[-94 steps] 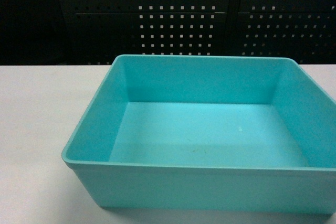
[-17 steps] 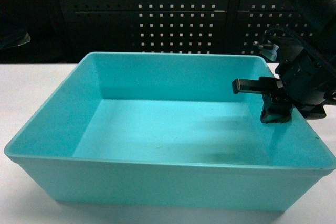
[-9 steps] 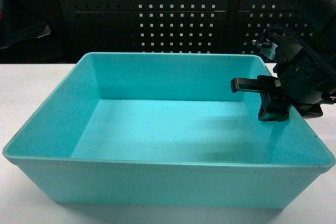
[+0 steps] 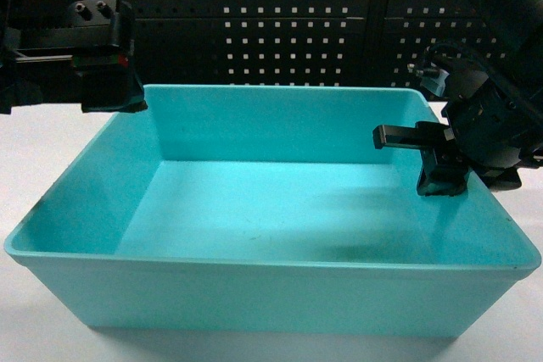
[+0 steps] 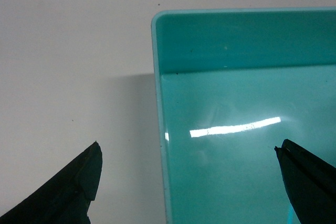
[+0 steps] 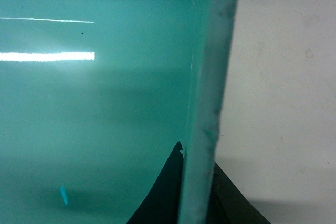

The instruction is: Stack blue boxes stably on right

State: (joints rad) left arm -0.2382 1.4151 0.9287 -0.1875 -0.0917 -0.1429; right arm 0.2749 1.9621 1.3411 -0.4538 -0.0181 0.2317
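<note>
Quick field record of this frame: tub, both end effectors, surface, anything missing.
tub: turquoise tub, empty, upright on the white table
right end effector: shut on the tub's right wall, one finger inside, one outside
left end effector: open, straddling the tub's left wall near the far corner, not touching it
dark-blue crate: not in view
backdrop: black pegboard behind the table
</note>
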